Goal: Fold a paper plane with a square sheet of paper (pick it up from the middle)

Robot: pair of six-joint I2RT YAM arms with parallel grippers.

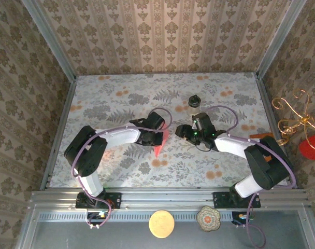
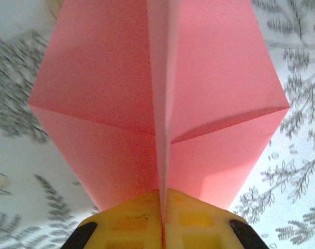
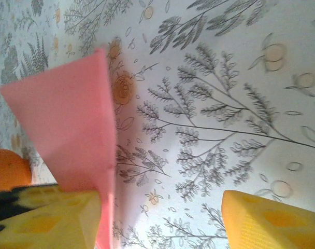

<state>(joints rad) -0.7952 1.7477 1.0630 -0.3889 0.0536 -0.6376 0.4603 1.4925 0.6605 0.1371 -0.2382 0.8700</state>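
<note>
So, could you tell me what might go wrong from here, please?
The left jaws pinch only the middle crease at one end of the pink paper, so it could slip or twist loose. The right jaws stand open with the paper close to one finger; a touch might drag it or undo the fold.

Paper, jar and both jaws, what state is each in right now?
paper plane, partly folded, creased along the middle.
left jaws, shut on the paper plane's centre ridge.
right jaws, open, clamped on nothing.
jar, upright, lid on.
</note>
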